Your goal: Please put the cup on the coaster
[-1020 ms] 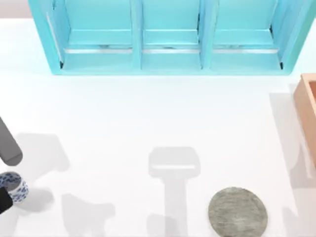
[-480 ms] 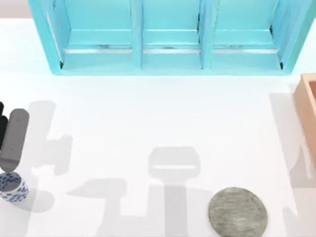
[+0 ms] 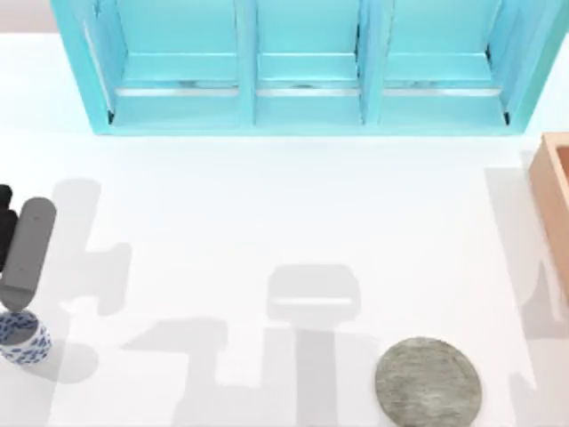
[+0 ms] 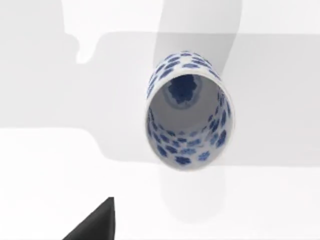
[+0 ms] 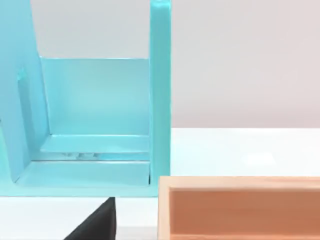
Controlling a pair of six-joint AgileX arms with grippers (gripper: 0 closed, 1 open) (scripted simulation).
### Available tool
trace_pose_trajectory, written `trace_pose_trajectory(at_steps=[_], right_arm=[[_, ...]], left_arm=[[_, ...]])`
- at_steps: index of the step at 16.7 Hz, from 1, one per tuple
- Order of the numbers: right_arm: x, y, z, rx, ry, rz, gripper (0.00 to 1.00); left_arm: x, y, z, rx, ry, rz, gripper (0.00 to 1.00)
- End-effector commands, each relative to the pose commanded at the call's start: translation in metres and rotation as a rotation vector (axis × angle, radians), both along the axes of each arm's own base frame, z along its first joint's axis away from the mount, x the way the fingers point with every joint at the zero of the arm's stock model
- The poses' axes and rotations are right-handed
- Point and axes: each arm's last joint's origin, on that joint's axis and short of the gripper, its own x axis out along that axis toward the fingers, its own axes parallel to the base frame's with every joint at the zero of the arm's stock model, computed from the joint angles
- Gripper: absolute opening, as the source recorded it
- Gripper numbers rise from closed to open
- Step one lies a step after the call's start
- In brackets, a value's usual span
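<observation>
The cup [image 3: 20, 337], white with blue speckles, stands upright at the table's far left edge. In the left wrist view I look down into its open mouth [image 4: 187, 117]. My left arm [image 3: 27, 253] hangs over the table just behind the cup. One dark fingertip [image 4: 97, 225] of its open gripper shows apart from the cup, with nothing held. The coaster [image 3: 428, 381], a flat mottled grey disc, lies near the front edge right of centre, far from the cup. In the right wrist view a dark fingertip [image 5: 97, 222] of my right gripper shows, open and holding nothing.
A light blue shelf unit [image 3: 302, 67] with three bays spans the back of the table. A wooden box [image 3: 556, 196] sits at the right edge, also seen close up as the box [image 5: 240, 207] in the right wrist view. White table surface [image 3: 267, 222] separates cup and coaster.
My left arm has swung from a slant beside the cup to a position behind and above it, and the dark part that overlapped the cup has gone. Cup and coaster have not moved.
</observation>
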Motion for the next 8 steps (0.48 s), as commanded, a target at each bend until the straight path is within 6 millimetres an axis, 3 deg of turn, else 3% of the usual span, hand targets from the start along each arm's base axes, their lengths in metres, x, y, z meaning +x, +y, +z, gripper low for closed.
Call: trace_pose_trajectory(at_steps=[8], right_arm=[[0.0,0.0,0.0,0.0,0.0,0.0,1.0]], left_arm=[[0.004,-0.001,-0.081,-0.001,-0.011,-0.002,1.0]])
